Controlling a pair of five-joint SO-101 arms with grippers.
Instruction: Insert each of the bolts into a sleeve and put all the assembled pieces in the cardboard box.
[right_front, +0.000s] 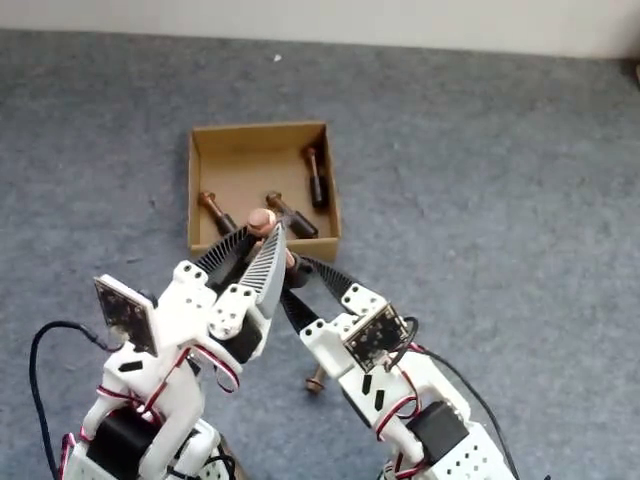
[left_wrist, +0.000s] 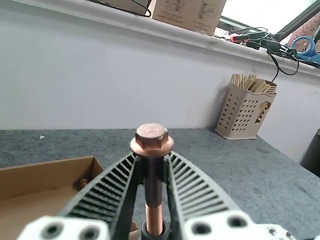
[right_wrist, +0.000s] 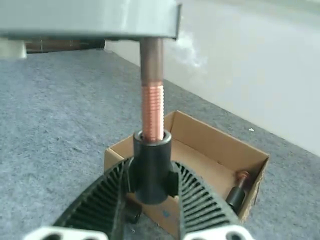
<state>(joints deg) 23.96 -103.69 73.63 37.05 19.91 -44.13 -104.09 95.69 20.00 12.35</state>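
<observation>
- The left end effector (left_wrist: 152, 159) pinches the bolt (left_wrist: 151, 142) by its shank, head up, which leaves the threaded end free.
- The right end effector (right_wrist: 151, 170) pinches the sleeve (right_wrist: 151, 150) upright beneath it, and the thread tip sits in the bore.
- Both are held over the near edge of the cardboard box (right_front: 255, 170), which holds three assembled pieces (right_front: 316, 178).
- A spare bolt (right_front: 316, 380) lies on the desk (right_front: 500, 200).

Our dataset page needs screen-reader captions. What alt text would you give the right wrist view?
The right hand grips a black sleeve upright, and a copper bolt, threaded end down, stands in its top. Behind them on grey carpet sits an open cardboard box with an assembled piece near one corner.
</observation>
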